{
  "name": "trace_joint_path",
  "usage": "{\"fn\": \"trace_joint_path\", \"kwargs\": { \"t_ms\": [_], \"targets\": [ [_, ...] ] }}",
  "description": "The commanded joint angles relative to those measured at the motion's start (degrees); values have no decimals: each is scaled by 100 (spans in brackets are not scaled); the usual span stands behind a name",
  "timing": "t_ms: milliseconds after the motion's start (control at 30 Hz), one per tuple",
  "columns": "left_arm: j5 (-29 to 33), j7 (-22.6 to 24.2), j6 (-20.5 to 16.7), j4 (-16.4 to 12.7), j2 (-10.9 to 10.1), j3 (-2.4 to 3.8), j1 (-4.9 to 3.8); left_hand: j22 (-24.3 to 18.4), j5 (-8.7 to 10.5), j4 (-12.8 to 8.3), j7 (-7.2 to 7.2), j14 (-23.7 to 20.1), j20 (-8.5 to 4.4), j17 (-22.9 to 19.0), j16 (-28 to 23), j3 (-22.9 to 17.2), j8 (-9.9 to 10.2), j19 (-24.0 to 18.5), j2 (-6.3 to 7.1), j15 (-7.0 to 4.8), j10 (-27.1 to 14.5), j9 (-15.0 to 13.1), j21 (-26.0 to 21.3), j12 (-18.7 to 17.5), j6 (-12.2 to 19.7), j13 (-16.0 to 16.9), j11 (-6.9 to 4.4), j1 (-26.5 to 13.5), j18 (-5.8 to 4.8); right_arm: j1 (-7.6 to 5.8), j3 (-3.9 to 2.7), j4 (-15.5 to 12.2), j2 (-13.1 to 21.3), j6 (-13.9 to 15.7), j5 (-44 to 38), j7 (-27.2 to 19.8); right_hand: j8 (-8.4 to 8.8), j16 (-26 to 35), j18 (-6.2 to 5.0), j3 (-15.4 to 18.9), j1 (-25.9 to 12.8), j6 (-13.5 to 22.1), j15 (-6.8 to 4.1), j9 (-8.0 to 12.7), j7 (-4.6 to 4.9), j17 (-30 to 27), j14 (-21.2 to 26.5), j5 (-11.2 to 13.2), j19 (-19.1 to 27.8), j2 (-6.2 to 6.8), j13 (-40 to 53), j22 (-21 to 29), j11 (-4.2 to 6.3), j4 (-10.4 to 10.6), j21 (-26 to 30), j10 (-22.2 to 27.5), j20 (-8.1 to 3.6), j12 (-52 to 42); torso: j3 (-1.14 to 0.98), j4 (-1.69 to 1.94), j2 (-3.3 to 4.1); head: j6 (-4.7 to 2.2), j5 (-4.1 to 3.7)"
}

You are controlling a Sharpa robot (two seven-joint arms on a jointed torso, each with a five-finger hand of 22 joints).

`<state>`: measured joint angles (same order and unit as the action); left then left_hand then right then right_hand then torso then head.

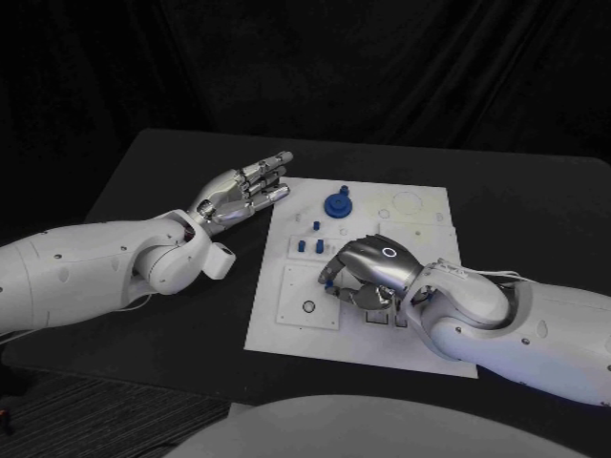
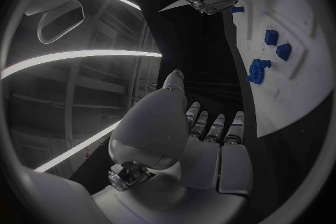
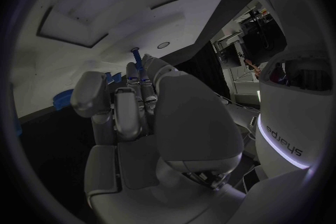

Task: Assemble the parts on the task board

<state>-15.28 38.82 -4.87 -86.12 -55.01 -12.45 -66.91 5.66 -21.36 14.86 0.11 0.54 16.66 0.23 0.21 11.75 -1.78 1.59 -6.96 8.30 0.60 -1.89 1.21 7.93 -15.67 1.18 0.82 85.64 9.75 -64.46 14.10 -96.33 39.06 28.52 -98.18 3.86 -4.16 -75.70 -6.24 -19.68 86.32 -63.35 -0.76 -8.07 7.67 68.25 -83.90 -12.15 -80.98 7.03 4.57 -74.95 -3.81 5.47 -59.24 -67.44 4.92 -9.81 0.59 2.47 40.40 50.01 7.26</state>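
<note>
While apparently pinched by the right hand (image 3: 143, 117), the blue peg (image 3: 136, 56) stands slim.

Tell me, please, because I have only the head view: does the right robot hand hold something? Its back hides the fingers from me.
Observer: Yes. In the right wrist view the right robot hand pinches a small blue peg at its fingertips, and the peg sticks out beyond them.
Operator: Thank you. And the left robot hand, is there anything in its palm?
Observer: No. In the left wrist view the left robot hand holds nothing. Its fingers lie straight, side by side, beside the white board.
</note>
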Motion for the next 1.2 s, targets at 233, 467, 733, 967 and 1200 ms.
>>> {"fn": "trace_joint_path", "kwargs": {
  "t_ms": [233,467,733,967,1200],
  "targets": [
    [31,391,95,-12,15,5,11,8,6,5,123,16,0,2,7,45,-35,-7,-84,58,-17,-18,-20,21,-78,7,-36,9,27,63,8,48,-10,-134,-48,67,35,28,88,-27,31,65,43,15,12,-41,-39,46,19,60,-17,-796,-47,2,48,38,45,63,-3,-3,-9,-1,21],
    [31,381,110,-7,21,5,13,19,4,4,156,24,3,5,10,48,-44,-1,-93,70,-16,-24,-17,28,-131,8,-31,16,29,72,8,68,-6,-177,-189,97,45,59,79,-54,71,99,60,25,32,-83,-9,29,54,67,-27,-782,-68,-14,98,67,59,112,-3,-2,-7,-1,28],
    [31,370,128,-2,29,5,15,27,2,2,166,28,4,6,12,48,-45,2,-97,76,-16,-25,-15,32,-143,9,-26,21,30,78,8,69,4,-237,-403,161,50,99,70,-56,65,127,76,33,47,-138,22,44,89,84,-30,-768,-84,-6,154,82,71,144,-3,2,-4,-1,28],
    [31,354,141,6,36,5,17,29,-5,-3,177,35,7,8,15,47,-46,5,-106,89,-16,-26,-13,31,-152,9,-14,31,31,79,8,53,33,-162,-435,160,19,86,70,-80,86,78,75,22,40,-120,28,17,99,53,-17,-773,-75,-6,127,25,79,141,-3,0,-8,-1,45],
    [31,346,146,12,44,5,21,31,-4,-3,180,38,8,9,16,46,-45,6,-112,95,-16,-24,-12,34,-148,9,-10,34,31,79,8,18,62,-77,-442,159,1,72,69,-90,94,34,65,12,25,-105,26,9,102,27,-8,-776,-60,-5,103,-19,78,137,-4,-1,-10,-1,55]
  ]
}}
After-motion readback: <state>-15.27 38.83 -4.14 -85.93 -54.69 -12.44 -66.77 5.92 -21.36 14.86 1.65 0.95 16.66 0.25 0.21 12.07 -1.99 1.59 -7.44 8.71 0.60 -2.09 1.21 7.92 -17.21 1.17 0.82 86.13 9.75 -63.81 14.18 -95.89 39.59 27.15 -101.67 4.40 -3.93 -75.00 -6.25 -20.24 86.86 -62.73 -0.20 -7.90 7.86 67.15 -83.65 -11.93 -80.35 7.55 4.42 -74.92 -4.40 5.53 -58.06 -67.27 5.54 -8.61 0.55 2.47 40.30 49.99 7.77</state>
